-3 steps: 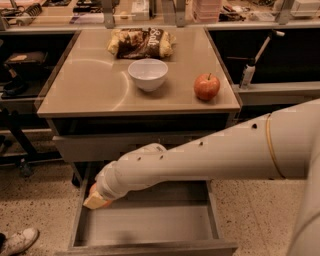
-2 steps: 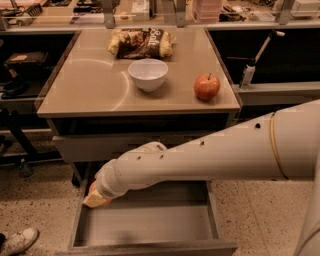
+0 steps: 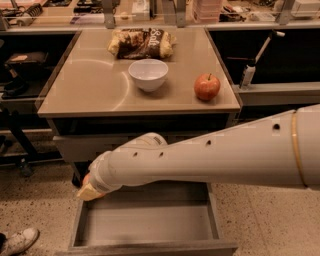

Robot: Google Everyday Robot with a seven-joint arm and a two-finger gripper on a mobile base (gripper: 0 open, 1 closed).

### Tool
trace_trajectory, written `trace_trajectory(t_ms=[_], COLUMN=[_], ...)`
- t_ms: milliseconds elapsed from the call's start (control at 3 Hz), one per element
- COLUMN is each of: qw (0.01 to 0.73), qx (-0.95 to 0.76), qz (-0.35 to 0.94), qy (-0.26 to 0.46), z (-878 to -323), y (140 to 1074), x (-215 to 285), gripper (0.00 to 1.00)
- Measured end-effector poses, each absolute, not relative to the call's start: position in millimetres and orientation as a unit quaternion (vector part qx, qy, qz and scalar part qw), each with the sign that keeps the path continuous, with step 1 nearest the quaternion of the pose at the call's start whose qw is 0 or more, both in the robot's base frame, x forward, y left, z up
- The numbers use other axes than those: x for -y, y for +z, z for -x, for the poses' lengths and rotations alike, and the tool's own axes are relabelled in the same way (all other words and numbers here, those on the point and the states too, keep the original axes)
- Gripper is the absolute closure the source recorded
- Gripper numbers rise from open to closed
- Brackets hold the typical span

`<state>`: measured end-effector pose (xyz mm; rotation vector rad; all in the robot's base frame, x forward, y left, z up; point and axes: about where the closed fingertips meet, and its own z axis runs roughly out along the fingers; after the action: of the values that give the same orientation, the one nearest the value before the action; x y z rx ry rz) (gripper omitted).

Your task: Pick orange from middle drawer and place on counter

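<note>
The hand [image 3: 91, 191] hung over the middle drawer [image 3: 150, 225]'s left wall, orange [image 3: 85, 179] right against it, grip impossible to tell; the worktop [image 3: 90, 90] lay above and beyond.

Lab with cluttered workbenches [image 3: 235, 15]; tool [image 3: 90, 191] over corner of open drawer [image 3: 150, 222].

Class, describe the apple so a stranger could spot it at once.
Find the glossy beige counter above the open grey drawer, whose left wall the robot's gripper hovers over. Near the counter's front right corner stands the round red-yellow apple, stemmed, unlike the white bowl beside it.
</note>
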<state>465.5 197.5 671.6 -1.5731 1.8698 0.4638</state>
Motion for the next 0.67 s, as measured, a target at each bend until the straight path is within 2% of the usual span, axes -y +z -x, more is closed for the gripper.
trace_trajectory(t_ms=[667], qw=[0.382], qx=[-0.671], qz=[0.626], qy=[0.110], z=[-492.1], y=[803.8], x=[-201.0], gripper=[1.00])
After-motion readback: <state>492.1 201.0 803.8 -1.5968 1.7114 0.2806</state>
